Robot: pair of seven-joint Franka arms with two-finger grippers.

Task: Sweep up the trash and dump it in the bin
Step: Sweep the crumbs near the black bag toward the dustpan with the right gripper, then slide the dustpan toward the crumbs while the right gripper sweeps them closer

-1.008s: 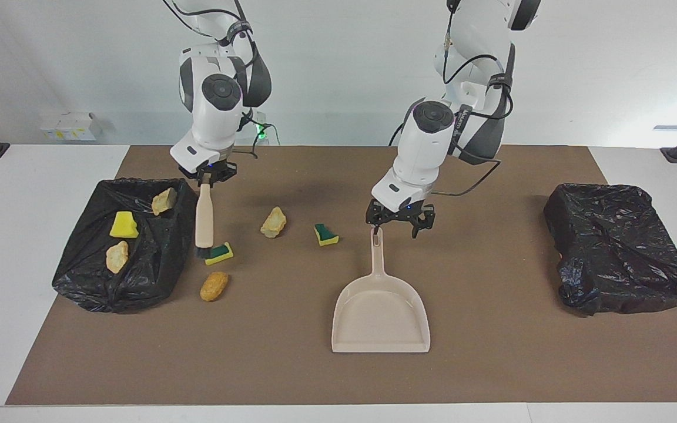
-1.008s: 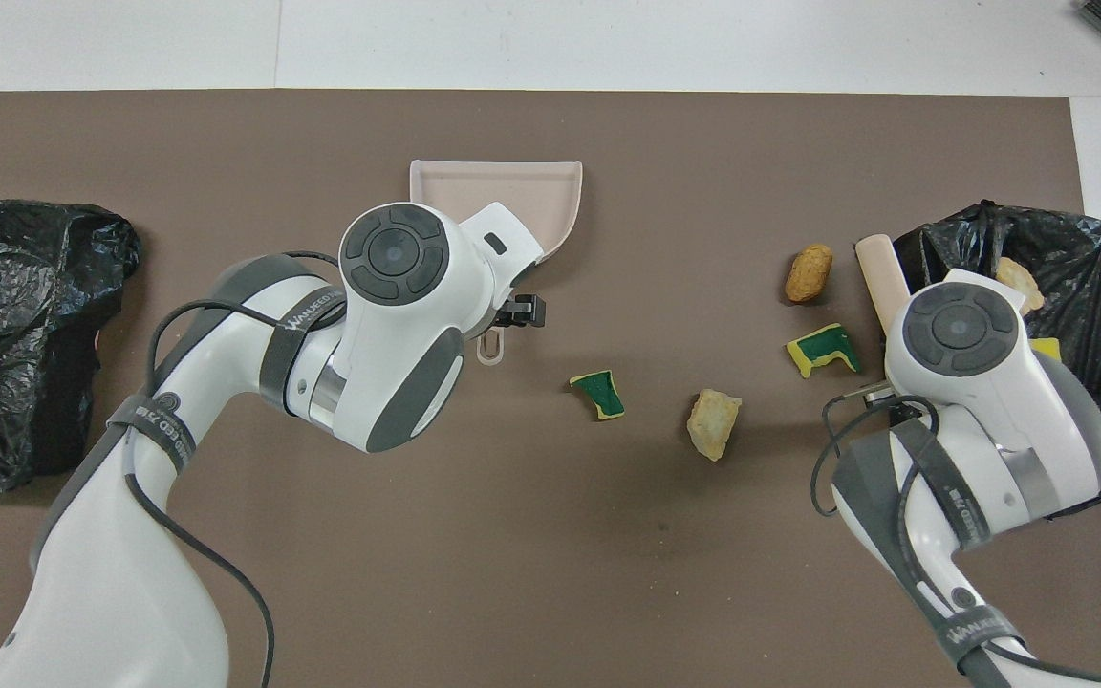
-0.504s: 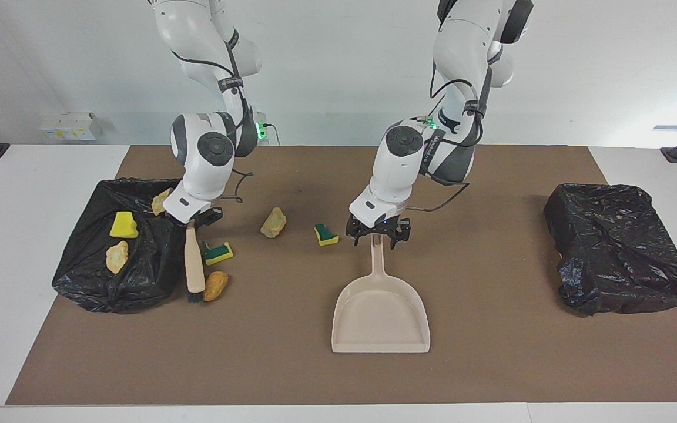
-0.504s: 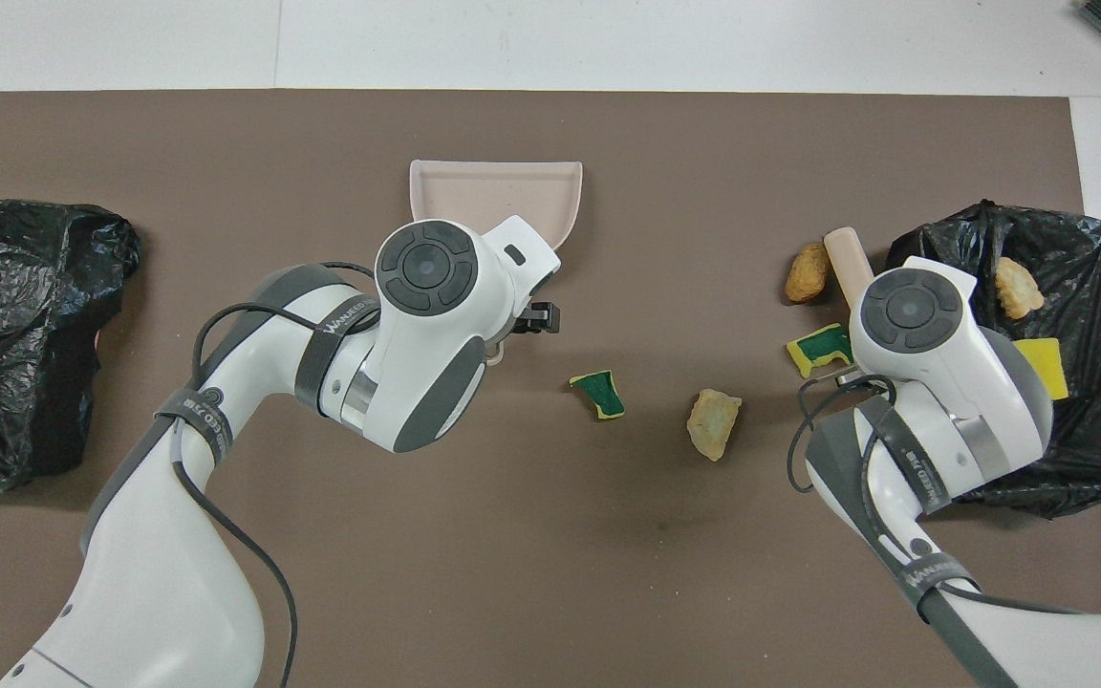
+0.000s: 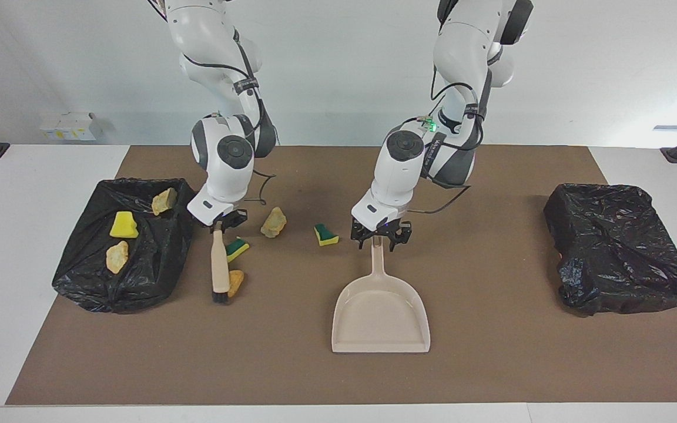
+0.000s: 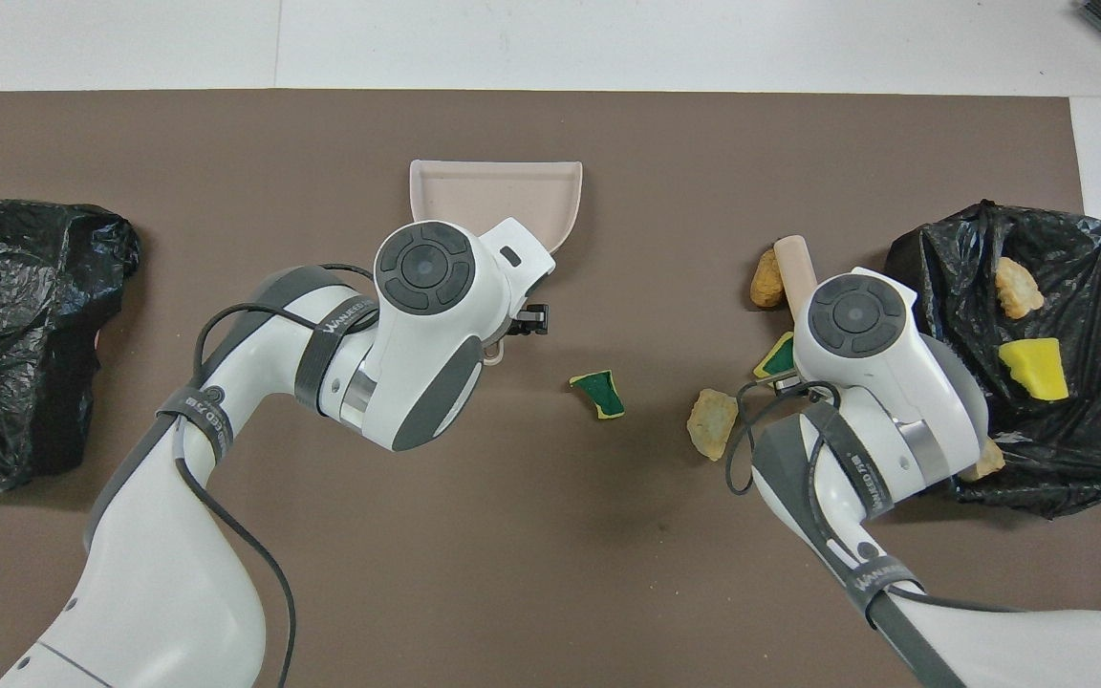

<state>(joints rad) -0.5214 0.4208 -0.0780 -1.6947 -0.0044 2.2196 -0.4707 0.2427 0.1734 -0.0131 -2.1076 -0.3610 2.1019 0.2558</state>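
Seven scraps of trash, three in the bin, four on the mat.

Yellow sponge (image 5: 123,225) and two tan chunks (image 5: 117,257) (image 5: 163,201) lie in the black-lined bin (image 5: 156,264); on the mat, an orange-brown nugget (image 5: 235,282) seemingly touches the brush (image 5: 218,267), with two green-yellow sponges (image 5: 235,248) (image 5: 326,234) and a tan chunk (image 5: 273,222) between them.

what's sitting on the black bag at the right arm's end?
On the black bag: one yellow sponge piece and two tan chunks. In the overhead view the right arm covers part of the bag; whatever is under the plastic is hidden.
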